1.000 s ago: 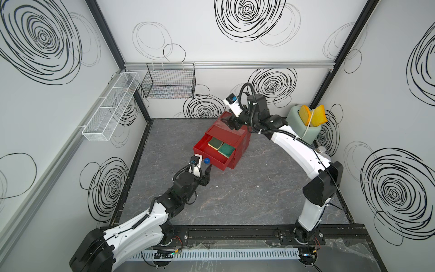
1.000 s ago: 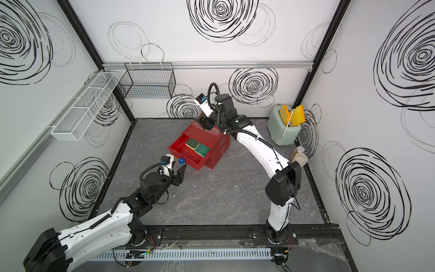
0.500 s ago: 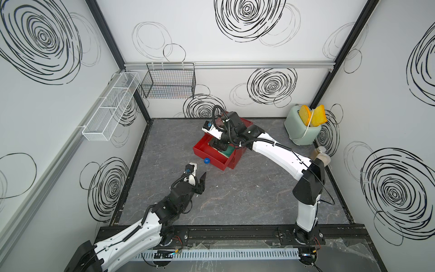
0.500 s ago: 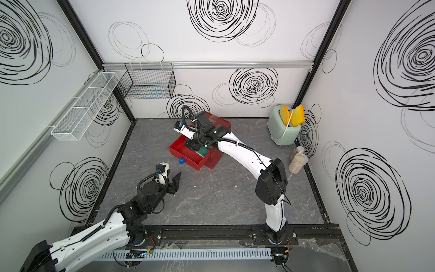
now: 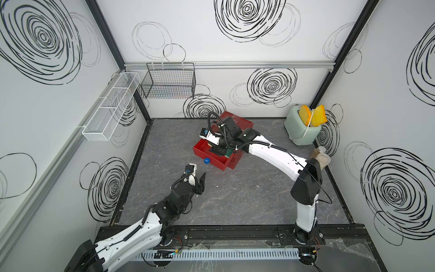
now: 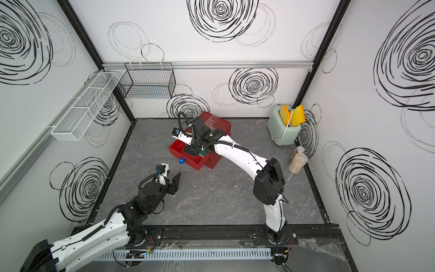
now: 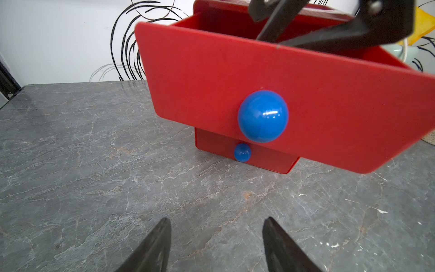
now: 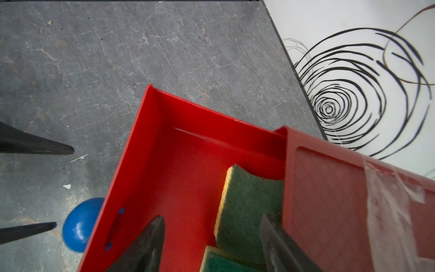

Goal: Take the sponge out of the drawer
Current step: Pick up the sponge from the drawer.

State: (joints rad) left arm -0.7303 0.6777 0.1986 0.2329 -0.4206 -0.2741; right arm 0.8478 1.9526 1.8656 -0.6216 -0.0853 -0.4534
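The upper drawer (image 5: 217,164) of the red cabinet (image 5: 242,123) stands pulled out at the centre of both top views. The lower drawer (image 7: 263,155) is shut.

The sponge (image 8: 249,205), green pad uppermost over a yellow body, lies at the rear of the open drawer, partly under the cabinet's edge. A second sponge (image 8: 223,261) lies just beside it.

The right claw (image 8: 211,217) hangs over the drawer, spread and empty. One finger is above bare drawer floor and the other above the sponge. This is judged a pre-grasp stance, with no contact confirmed.

The left claw (image 7: 216,219) hovers spread and empty, low over the worktop (image 5: 235,195). It faces the blue knob (image 7: 263,116) but stands apart from it, judged clear of the right arm.

The worktop is dark grey and marbled, with pale flecks. The walls (image 5: 211,58) are white with black swirls. A toaster (image 5: 301,134) and a jar (image 5: 320,157) stand at the right. A wire basket (image 5: 168,84) and a white rack (image 5: 110,106) hang at the upper left.
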